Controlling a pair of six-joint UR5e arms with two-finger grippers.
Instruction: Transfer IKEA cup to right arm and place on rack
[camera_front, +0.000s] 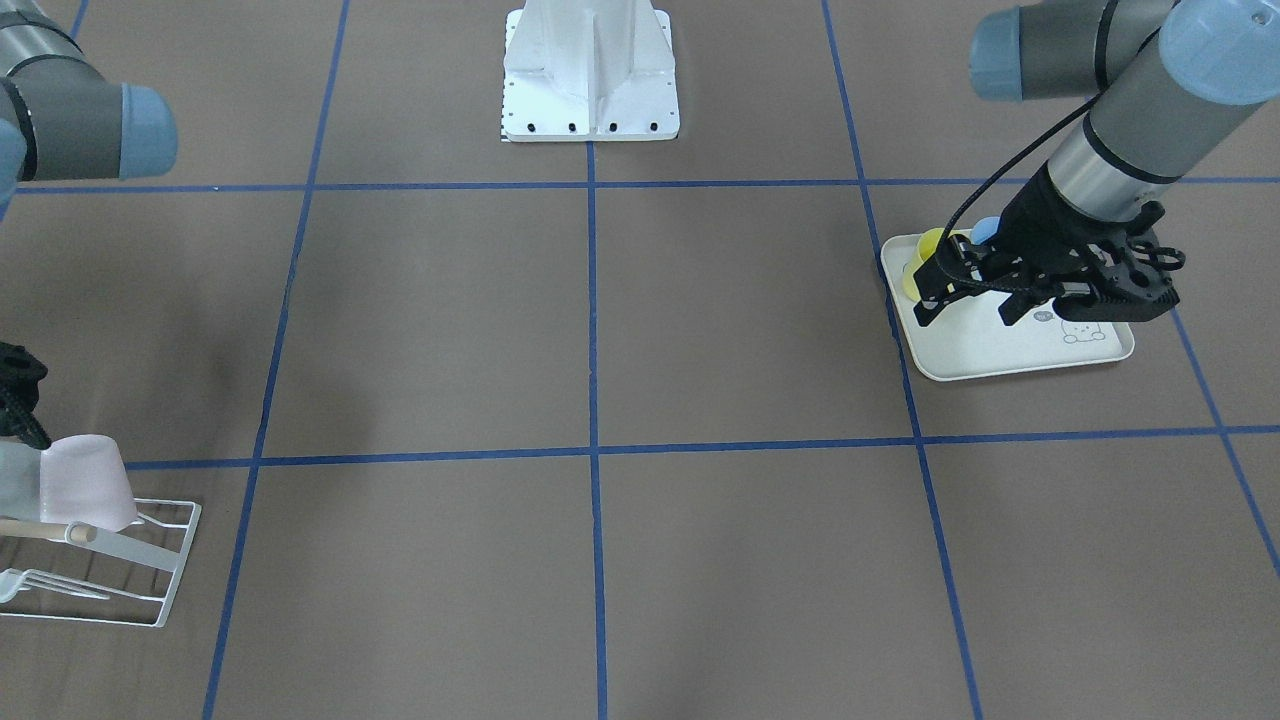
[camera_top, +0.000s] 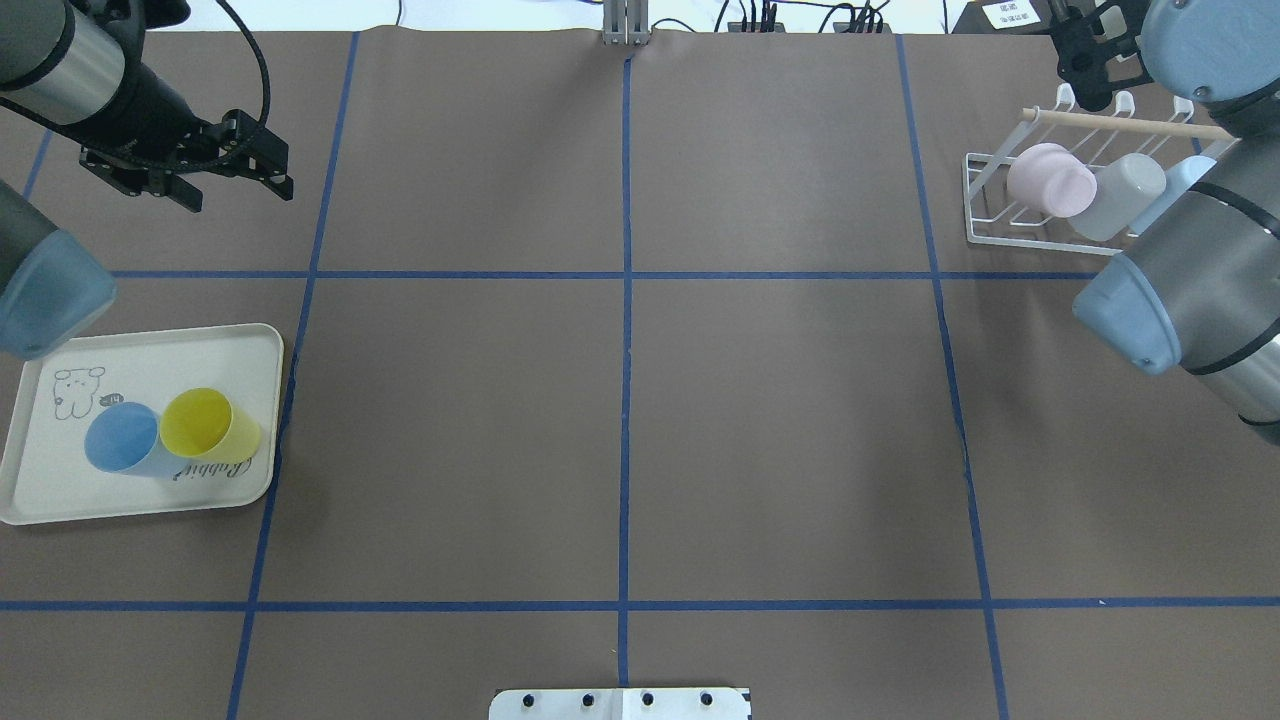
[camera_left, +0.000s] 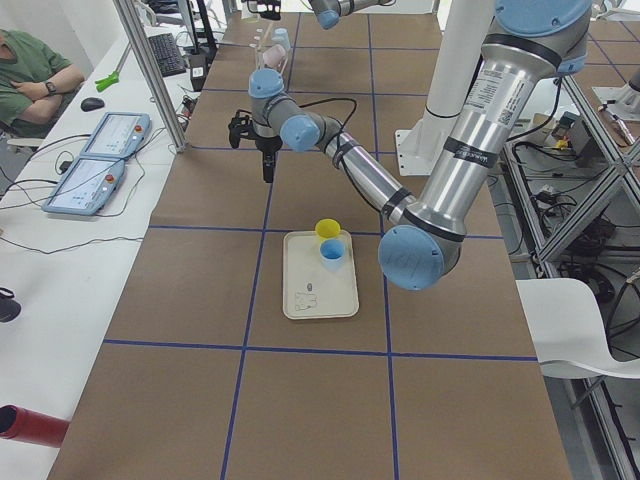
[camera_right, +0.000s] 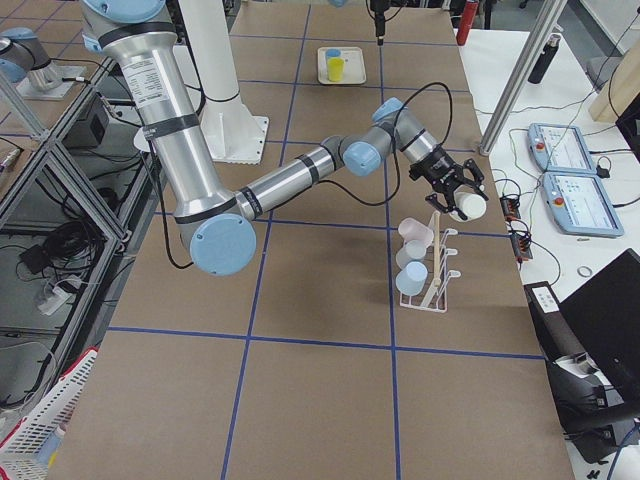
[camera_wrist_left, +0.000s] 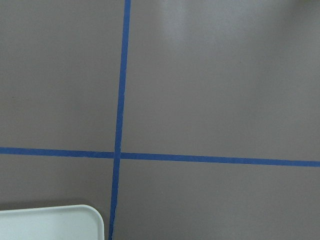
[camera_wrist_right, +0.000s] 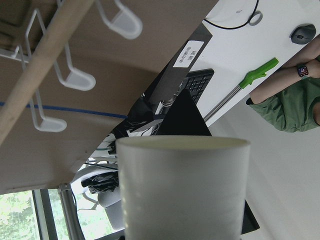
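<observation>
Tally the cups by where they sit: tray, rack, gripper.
On cream rabbit-print tray: 2 (blue plastic cup, yellow plastic cup)
On white wire rack: 3 (pink cup, pale grey cup, light blue cup)
In right gripper: 1 (white cup)
Total: 6

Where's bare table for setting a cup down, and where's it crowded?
Free: the middle of the table, the grid squares between the tray and the rack. Also the tray's rabbit-print end, beside the blue cup and yellow cup. Crowded: the rack, loaded with a pink cup and a grey cup; the right end effector holds a white cup by it.
</observation>
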